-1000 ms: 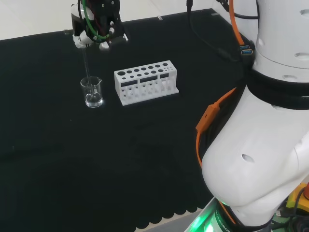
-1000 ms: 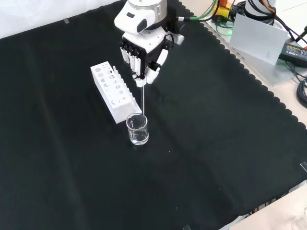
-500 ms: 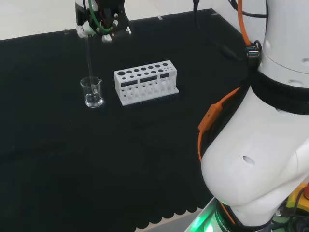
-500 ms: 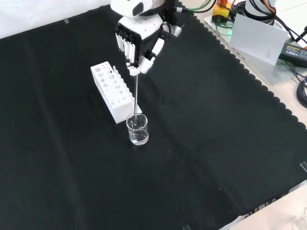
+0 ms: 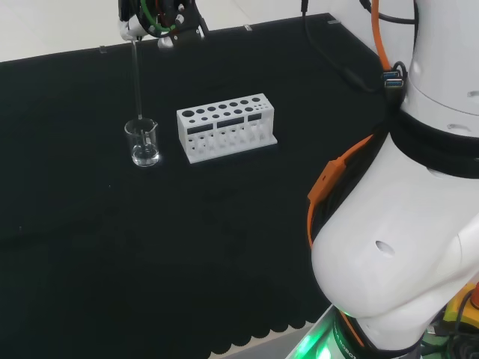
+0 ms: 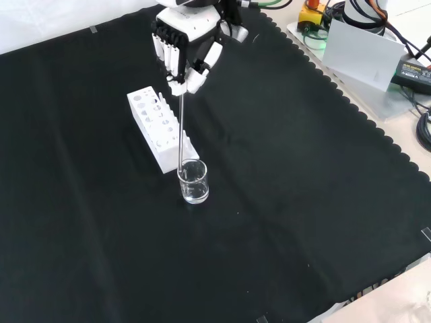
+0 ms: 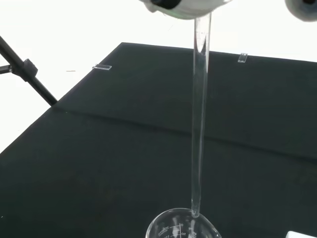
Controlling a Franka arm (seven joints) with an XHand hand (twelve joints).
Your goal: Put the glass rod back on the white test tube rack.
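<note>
Hand (image 6: 183, 50): we pinch the glass rod (image 6: 182, 131) upright by its top
Risk: rod tip at beaker (image 6: 193, 182) rim; sideways travel toward the white rack (image 6: 158, 128) at 11 o'clock could tip it

Even, bright light with faint shadows; the wrist view's background is blown-out white and the robot hand (image 7: 183, 7) blurred.

Clear beaker (image 6: 193, 182) on black cloth (image 6: 303, 202)
</note>
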